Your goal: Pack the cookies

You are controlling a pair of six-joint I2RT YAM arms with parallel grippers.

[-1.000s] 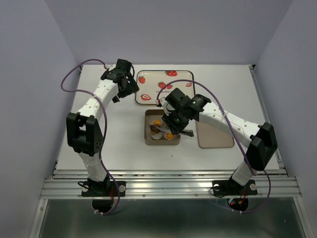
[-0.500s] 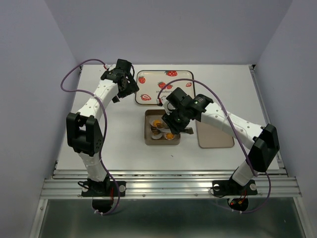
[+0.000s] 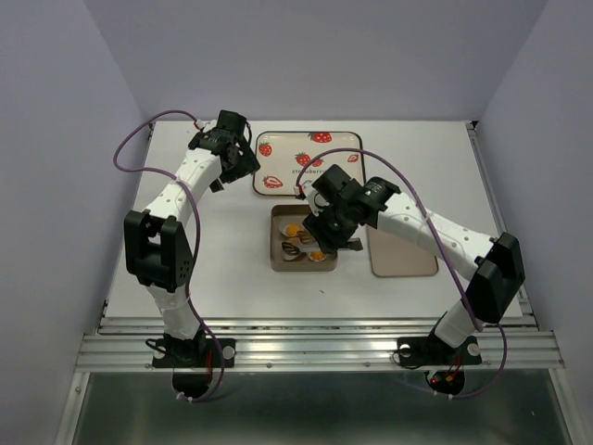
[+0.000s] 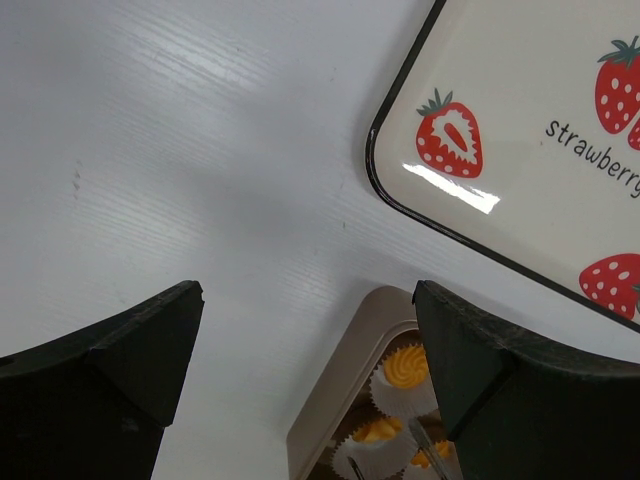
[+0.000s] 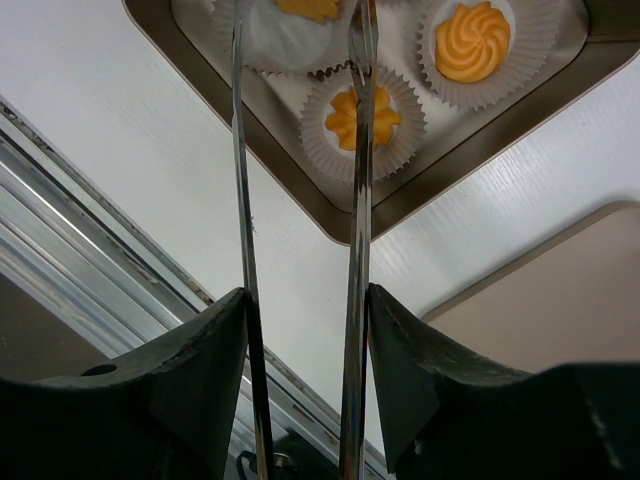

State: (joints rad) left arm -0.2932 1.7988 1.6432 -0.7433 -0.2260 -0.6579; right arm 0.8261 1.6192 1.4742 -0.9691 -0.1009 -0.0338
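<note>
Finds flat tan lid [image 3: 403, 252] at 3 o'clock of open tin [image 5: 300, 175], and glossy tray [image 4: 520, 180] at its 12 o'clock, all on white bench [image 4: 200, 150]. Reads "strawberr" on tray, cut by frame edge, among printed strawberries [image 4: 450, 135]. Counts three cookies [image 5: 473, 40] in view inside tin, orange swirls each seated in a white pleated paper cup [image 5: 405, 140]. Records right gripper [image 5: 305, 300] jaws clamped on metal tongs [image 5: 357, 220], blades apart, one crossing the middle cookie. Records left gripper [image 4: 308, 295] jaws wide apart, hovering at 9 o'clock of tray.
</note>
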